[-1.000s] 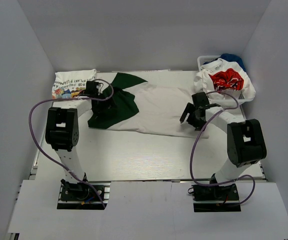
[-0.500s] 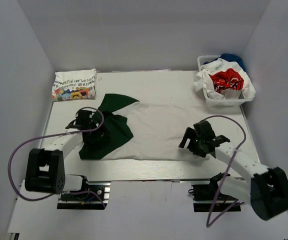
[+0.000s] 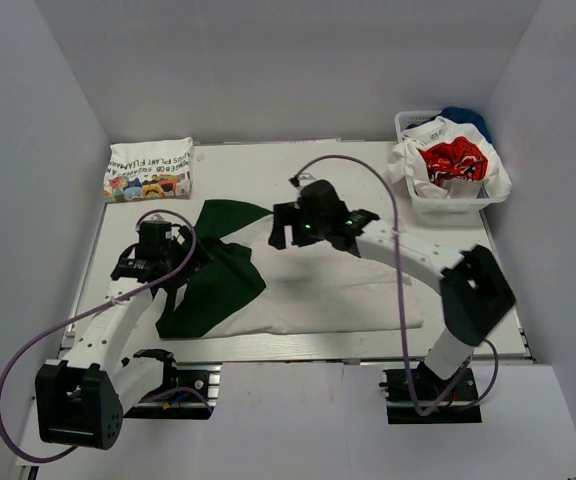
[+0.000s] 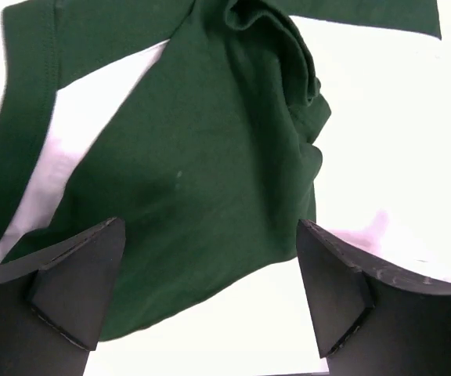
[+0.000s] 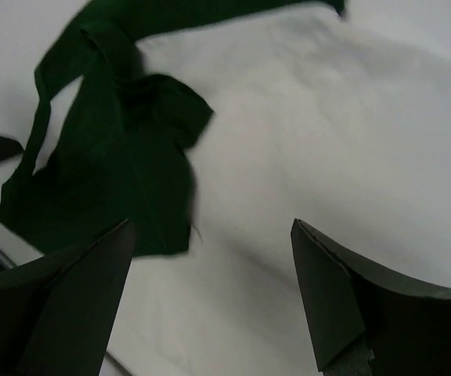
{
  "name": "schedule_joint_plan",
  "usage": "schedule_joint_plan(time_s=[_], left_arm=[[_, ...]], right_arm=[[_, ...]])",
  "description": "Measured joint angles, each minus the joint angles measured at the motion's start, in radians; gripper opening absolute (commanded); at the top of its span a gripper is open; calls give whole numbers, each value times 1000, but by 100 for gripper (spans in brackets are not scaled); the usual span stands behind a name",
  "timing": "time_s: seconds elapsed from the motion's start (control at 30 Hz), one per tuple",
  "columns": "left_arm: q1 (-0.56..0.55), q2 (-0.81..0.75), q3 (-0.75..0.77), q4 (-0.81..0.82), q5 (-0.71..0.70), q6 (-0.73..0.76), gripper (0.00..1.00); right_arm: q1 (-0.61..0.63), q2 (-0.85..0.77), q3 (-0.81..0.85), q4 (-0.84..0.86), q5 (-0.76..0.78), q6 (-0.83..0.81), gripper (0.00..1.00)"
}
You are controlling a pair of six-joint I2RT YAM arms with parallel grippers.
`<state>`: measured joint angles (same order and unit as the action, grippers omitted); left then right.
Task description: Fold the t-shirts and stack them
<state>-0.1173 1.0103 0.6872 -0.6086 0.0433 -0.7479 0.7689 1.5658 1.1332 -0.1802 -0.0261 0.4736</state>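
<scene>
Robot lab cell: plain white walls (image 3: 298, 70), aluminium-edged table (image 3: 268, 347).

One spread t-shirt (image 3: 338, 285), one folded t-shirt (image 3: 149, 169), one basket (image 3: 450, 207) of heaped t-shirts (image 3: 454, 160), two claws (image 3: 154, 258) (image 3: 286, 226).

A spread t-shirt (image 3: 338, 288) lies at centre, a folded t-shirt (image 3: 149, 168) back-left, a basket (image 3: 447, 205) back-right.

folded tee (image 3: 148, 170) lettering too small to read, blue cloth (image 3: 465, 117) (behind basket (image 3: 405, 121)) mostly hidden
</scene>
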Motion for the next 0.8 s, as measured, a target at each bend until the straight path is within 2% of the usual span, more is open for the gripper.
schedule_joint_plan(time_s=[0.13,0.33,0.43,0.47,0.57,0.77,0.8], left_arm=[[0,50,-45,68,45,6,100],[0,165,-128,105,75,6,100],[0,172,-136,127,77,5,100],[0,173,-137,131,77,5,100],[0,171,-143,141,77,2,100],[0,160,-155,157,73,-5,100],[0,159,-155,158,72,-5,100]], right_arm=[[41,285,264,39,-42,-69,82],[66,618,614,6,-87,-114,76],[77,700,679,-31,-98,-115,75],[80,715,683,-41,-101,-114,71],[85,739,684,-79,-100,-109,71],[90,734,650,-71,-98,-85,60],[91,730,642,-70,-98,-84,52]])
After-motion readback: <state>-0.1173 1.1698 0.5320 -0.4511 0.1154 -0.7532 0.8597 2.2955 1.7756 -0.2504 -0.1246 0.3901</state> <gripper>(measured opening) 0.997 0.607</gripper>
